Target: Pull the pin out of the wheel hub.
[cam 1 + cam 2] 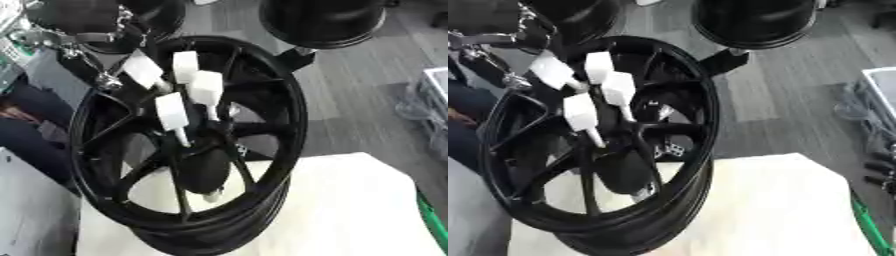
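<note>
The large black spoked metal wheel hub [188, 145] stands tilted on the pale surface [350, 210]; the left robot hand [179, 82], black-and-silver-fingered, reaches in from upper left, fingers closed on a white cube-headed peg; the small pale pin [213, 196] shows low between spokes, below those fingers; spokes crowd the approach; the right robot hand shows at the right edge.

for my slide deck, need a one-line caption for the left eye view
Left robot hand, dark fingers holding a white cube-headed peg over a black spoked wheel standing on a white table.
</note>
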Controlling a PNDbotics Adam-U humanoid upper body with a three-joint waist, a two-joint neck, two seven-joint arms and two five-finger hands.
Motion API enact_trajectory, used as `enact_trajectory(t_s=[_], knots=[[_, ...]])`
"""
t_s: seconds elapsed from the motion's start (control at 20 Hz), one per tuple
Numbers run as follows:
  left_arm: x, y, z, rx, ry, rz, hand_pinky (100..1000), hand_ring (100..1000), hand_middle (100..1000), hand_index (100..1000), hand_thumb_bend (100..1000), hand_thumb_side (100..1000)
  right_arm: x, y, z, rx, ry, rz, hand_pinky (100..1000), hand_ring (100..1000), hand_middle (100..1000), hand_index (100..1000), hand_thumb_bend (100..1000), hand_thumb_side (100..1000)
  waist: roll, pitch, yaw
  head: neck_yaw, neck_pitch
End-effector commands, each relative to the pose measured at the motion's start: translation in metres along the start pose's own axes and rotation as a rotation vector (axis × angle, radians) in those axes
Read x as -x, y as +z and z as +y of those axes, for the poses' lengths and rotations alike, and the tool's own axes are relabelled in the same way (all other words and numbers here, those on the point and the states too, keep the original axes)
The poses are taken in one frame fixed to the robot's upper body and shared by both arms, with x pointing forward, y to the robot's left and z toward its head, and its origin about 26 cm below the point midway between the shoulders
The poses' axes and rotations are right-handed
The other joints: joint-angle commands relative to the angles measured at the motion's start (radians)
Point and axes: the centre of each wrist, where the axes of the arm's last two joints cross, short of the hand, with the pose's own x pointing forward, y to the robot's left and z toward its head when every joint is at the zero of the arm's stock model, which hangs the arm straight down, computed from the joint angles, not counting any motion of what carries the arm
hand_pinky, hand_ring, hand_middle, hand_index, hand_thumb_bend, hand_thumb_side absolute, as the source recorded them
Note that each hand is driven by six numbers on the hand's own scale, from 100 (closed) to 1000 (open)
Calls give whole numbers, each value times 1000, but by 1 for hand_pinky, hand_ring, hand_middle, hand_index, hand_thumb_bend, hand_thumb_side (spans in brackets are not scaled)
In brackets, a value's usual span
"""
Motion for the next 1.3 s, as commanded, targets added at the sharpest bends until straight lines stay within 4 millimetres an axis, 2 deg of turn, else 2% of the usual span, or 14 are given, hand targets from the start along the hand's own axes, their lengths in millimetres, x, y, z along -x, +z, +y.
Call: enact_trajectory(t_s=[0.05,0.25,0.45,0.6,0.8,0.85,0.9,1.0,1.05,1.1,1.2,1.3], knots=[[6,34,38,107,-137,-77,620,195,280,387,228,100,-5,-2,-7,14,10,-14,694,755,764,923,100,1000,-4,-20,5,-4,-2],[6,65,57,37,-131,16,629,201,291,399,232,100,-1,0,-10,26,12,0,694,755,764,923,100,1000,-7,-27,21,-11,-2],[15,109,57,11,-83,180,631,222,321,428,248,100,5,2,-13,47,7,18,694,755,764,923,100,1000,-21,-32,52,-20,-2],[20,132,39,86,-26,297,641,256,359,466,256,100,8,2,-15,60,4,25,694,755,764,923,100,1000,-29,-32,67,-24,-2],[23,151,-3,237,87,406,657,313,423,530,296,100,12,3,-16,72,1,34,693,755,764,923,100,1000,-39,-34,79,-28,-2],[23,156,-16,275,121,432,670,347,484,594,341,100,12,4,-17,73,1,36,693,755,763,923,100,1000,-41,-35,80,-26,-2],[22,161,-30,311,158,457,683,388,543,650,437,100,13,4,-16,73,0,38,693,755,763,923,100,1000,-43,-35,80,-25,-2],[19,173,-56,375,227,503,685,412,626,731,547,100,14,4,-16,71,-1,39,693,754,763,923,100,999,-48,-36,76,-21,-2],[17,180,-67,399,255,524,686,424,675,788,694,164,14,4,-15,69,-2,40,693,754,763,923,100,1000,-50,-36,73,-19,-2],[15,187,-79,414,282,545,684,428,701,814,762,217,14,4,-14,66,-4,40,692,754,763,923,100,999,-52,-35,70,-16,-2],[8,198,-97,419,315,582,678,428,724,834,836,278,15,4,-13,61,-6,41,693,754,763,923,100,1000,-56,-35,65,-11,-2],[3,204,-107,382,333,610,669,429,740,848,873,322,15,4,-12,58,-9,41,693,754,763,923,100,1000,-59,-32,62,-9,-2]])
